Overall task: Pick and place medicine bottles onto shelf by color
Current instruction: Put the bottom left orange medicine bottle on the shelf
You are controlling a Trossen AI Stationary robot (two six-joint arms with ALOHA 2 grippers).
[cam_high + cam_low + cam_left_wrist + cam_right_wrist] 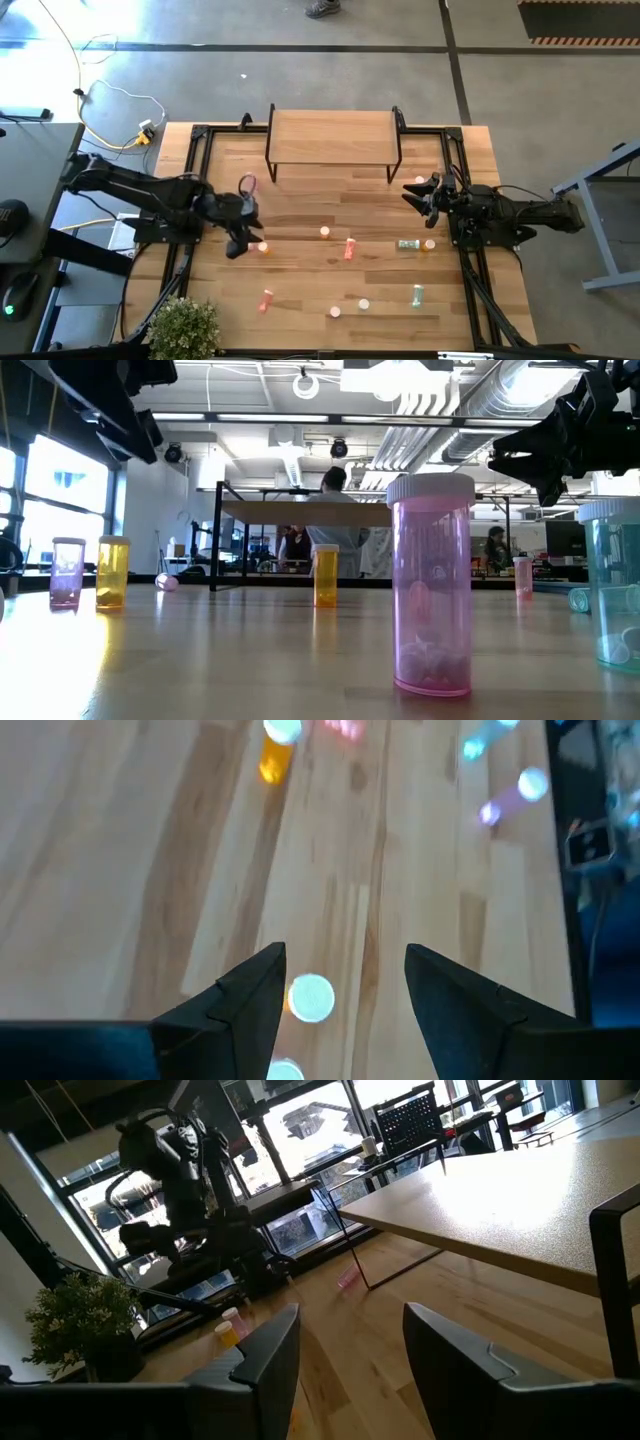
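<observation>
The medicine bottles are scattered over the counter (pixel 300 200), none on the shelf (pixel 333 135), which stands empty-topped at the middle of the far edge on thin black legs. An orange bottle (pixel 263 247) stands toward the left edge, just beside the left tool (pixel 243 240); in the left wrist view its pale cap (pixel 311 997) shows between the spread fingers (pixel 245 1005), which do not touch it. Another orange bottle (pixel 325 232) stands near the counter's middle, with a red bottle (pixel 349 248) lying just beside it. A second red bottle (pixel 266 299) lies nearer the front edge, left of two upright pale-capped bottles (pixel 335 311) whose colours cannot be told from above. A teal bottle (pixel 408 244) lies toward the right edge beside a small upright one (pixel 430 244), and another teal bottle (pixel 418 294) sits closer to the front. A pink bottle (pixel 248 183) lies on the left side, just off the shelf's left legs.

The right tool (pixel 418 192) hovers above the counter near the shelf's right legs, its fingers (pixel 262 1355) spread and holding nothing. A potted plant (pixel 185 328) sits at the front left corner.
</observation>
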